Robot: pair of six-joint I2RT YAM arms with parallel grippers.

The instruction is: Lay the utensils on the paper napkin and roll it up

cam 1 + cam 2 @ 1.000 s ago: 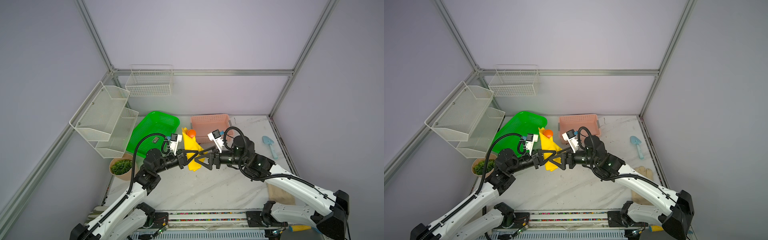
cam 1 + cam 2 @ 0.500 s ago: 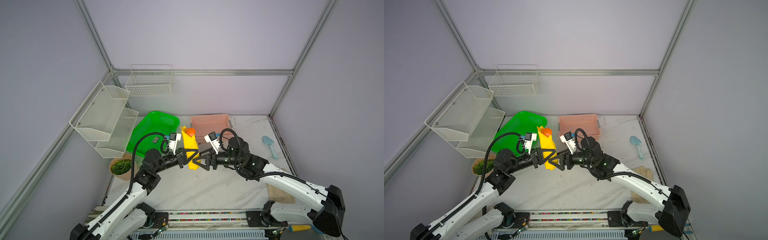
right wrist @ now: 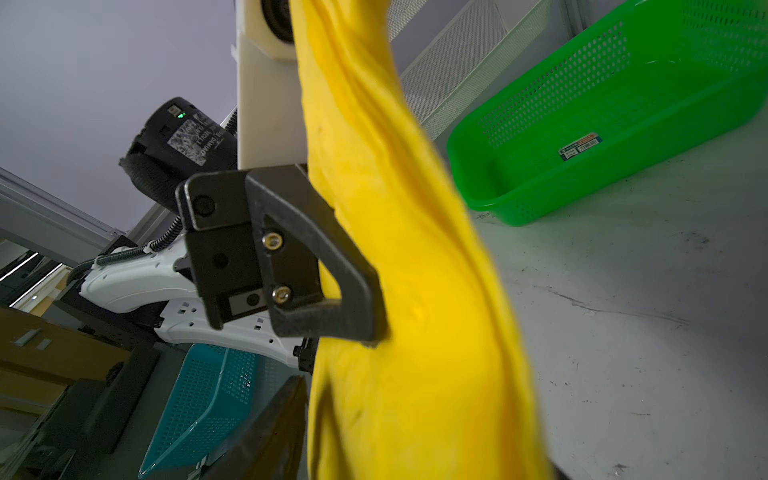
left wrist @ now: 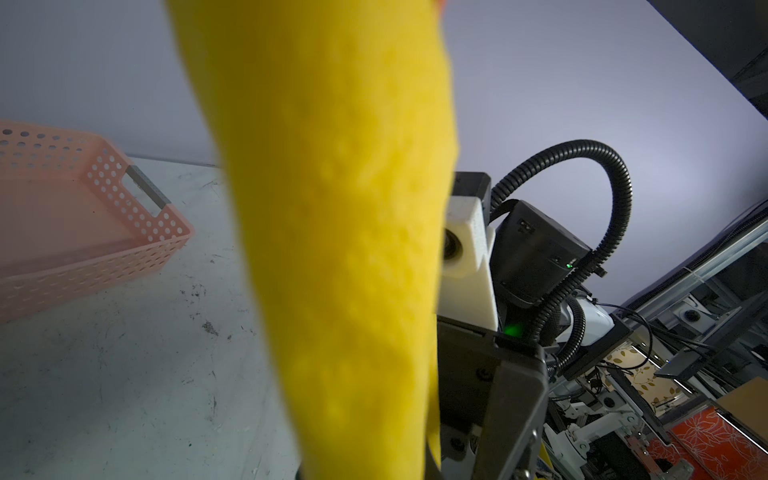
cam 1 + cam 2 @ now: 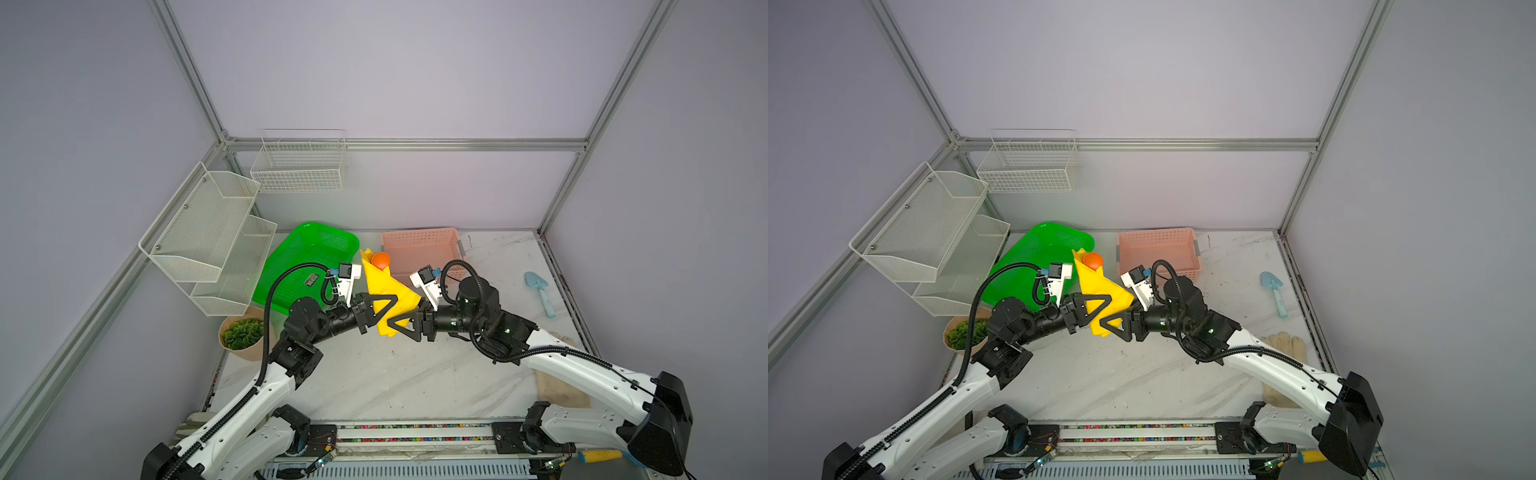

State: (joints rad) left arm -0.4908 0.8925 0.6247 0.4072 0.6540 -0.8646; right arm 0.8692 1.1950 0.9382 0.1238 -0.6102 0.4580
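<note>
The paper napkin [image 5: 388,291] [image 5: 1100,291] is a yellow roll held in the air over the middle of the table, tilted up toward the back. Out of its far end pokes the orange bowl of the spoon [image 5: 380,260] [image 5: 1093,260]; the other utensils are hidden inside. My left gripper [image 5: 388,307] [image 5: 1102,307] is shut on the roll's middle from the left. My right gripper [image 5: 397,324] [image 5: 1106,322] straddles the roll's lower end from the right. The napkin [image 4: 340,249] [image 3: 415,291] runs down the middle of both wrist views, and the right one shows my left gripper's jaw against it.
A green basket [image 5: 307,266] and a pink basket [image 5: 419,253] stand at the back. A light-blue trowel [image 5: 540,291] lies at the right, a beige glove [image 5: 1285,345] near the right arm. A potted plant [image 5: 243,332] and wire shelves [image 5: 208,245] are at the left.
My right gripper has moved a little left onto the roll's lower end and its jaws have narrowed. The left gripper and the roll have hardly moved.
</note>
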